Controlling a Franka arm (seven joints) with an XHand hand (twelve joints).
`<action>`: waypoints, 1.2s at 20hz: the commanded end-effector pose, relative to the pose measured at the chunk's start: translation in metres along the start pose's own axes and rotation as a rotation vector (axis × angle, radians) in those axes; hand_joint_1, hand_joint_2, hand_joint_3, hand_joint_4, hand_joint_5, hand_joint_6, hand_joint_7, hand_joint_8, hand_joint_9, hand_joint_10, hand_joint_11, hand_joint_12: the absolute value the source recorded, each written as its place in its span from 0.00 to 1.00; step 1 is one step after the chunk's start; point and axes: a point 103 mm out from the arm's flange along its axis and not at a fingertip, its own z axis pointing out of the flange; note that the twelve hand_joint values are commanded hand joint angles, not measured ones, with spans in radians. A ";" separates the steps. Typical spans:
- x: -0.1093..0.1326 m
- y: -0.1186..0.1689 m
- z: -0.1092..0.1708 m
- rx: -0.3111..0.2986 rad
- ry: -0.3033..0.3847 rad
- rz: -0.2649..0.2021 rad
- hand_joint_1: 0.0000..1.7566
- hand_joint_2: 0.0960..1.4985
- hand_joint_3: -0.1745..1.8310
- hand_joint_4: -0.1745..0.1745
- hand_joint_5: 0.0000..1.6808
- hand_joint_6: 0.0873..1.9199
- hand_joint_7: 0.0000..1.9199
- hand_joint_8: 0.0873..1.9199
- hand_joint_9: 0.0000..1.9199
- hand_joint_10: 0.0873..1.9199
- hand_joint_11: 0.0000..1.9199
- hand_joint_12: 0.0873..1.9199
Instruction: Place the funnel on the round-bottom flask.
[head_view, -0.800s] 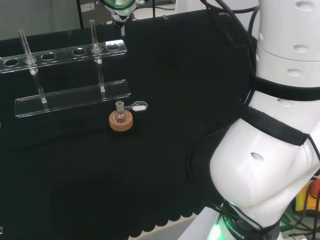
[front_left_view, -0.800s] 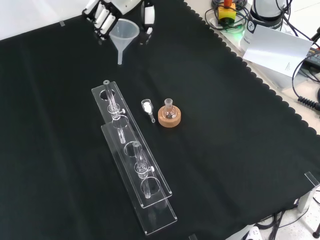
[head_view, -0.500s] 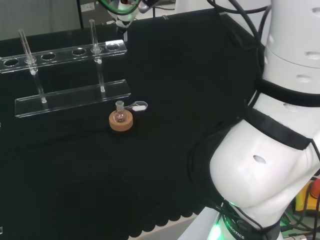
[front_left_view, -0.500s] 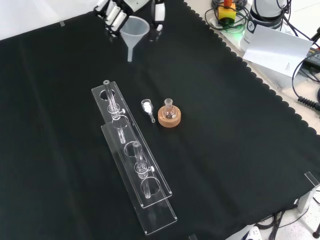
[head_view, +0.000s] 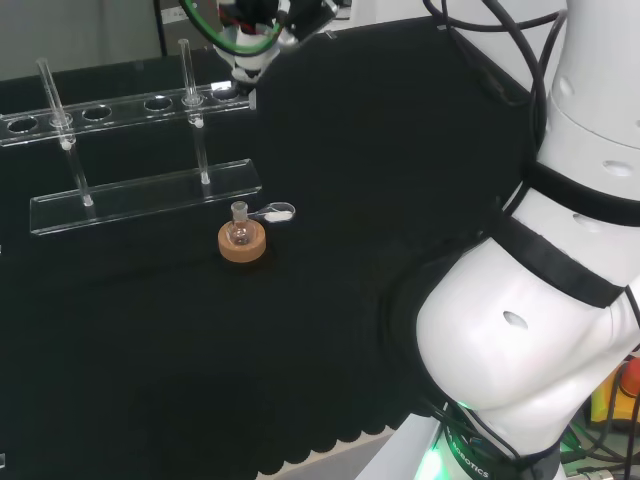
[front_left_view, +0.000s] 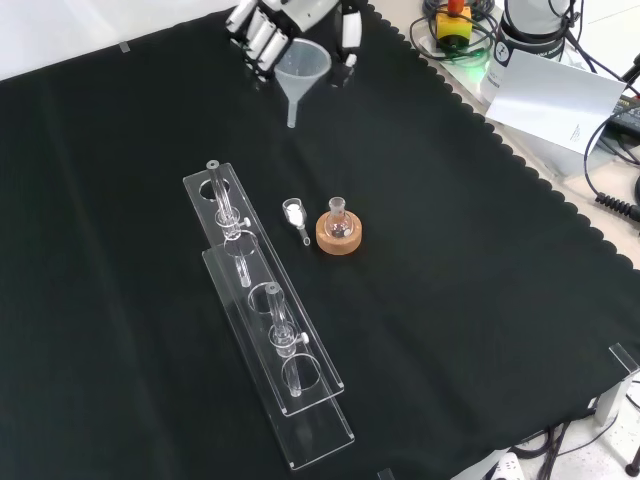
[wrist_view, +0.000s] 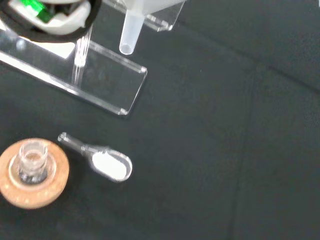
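Note:
In the front view my hand (front_left_view: 290, 15) hangs at the top, its fingers curled round the rim of a clear plastic funnel (front_left_view: 301, 70) whose stem points down, high above the cloth. The head view puts the hand (head_view: 262, 20) at the top, past the rack. A small round-bottom flask (front_left_view: 338, 221) stands upright on a cork ring (front_left_view: 339, 235) at mid-cloth, well below the funnel in the front view. The flask (head_view: 239, 227) is also plain in the head view. In the wrist view the funnel stem (wrist_view: 131, 34) hangs apart from the flask (wrist_view: 32, 159).
A small clear scoop (front_left_view: 296, 216) with white powder lies just left of the cork ring in the front view. A long clear test-tube rack (front_left_view: 264, 320) with tubes stands further left. A white card (front_left_view: 555, 100) and cables lie off the cloth at the right.
My hand has carried the funnel to the right in the front view, closer to the flask. The flask, scoop and rack have not moved.

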 end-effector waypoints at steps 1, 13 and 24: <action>0.030 -0.005 0.035 0.068 -0.045 -0.001 0.51 0.39 0.40 0.42 0.33 0.42 0.25 0.39 0.44 0.33 0.17 0.68; 0.060 0.006 0.067 0.129 -0.099 -0.039 0.51 0.38 0.41 0.42 0.33 0.42 0.24 0.39 0.44 0.33 0.18 0.68; 0.090 0.003 0.069 0.134 -0.113 -0.055 0.51 0.38 0.41 0.42 0.33 0.42 0.24 0.39 0.44 0.33 0.18 0.68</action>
